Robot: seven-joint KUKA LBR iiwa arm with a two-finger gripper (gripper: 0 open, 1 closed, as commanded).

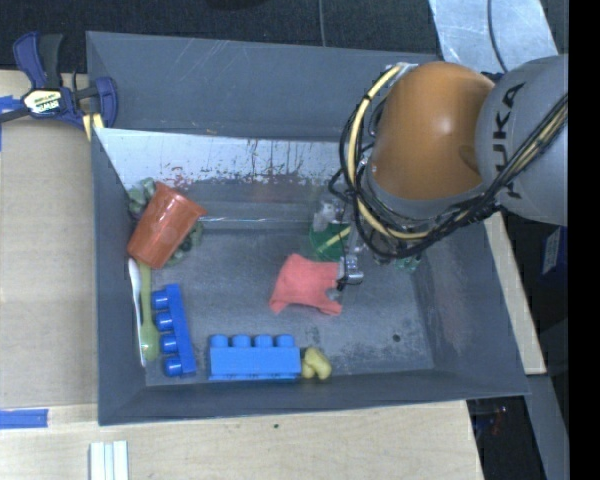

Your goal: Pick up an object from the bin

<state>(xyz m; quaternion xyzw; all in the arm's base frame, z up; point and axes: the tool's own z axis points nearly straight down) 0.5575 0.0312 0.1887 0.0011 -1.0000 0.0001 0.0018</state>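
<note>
My gripper hangs below the arm's wrist at the middle right of the bin, its tip at the right edge of a crumpled red cloth on the bin floor. A small green thing lies right behind the gripper, partly hidden by the wrist. Whether the gripper's tip touches the cloth I cannot tell.
An orange cup lies tipped at the left wall over a grey-green thing. Along the front stand a long blue brick, a second blue brick, a white and yellow stick and a small yellow piece.
</note>
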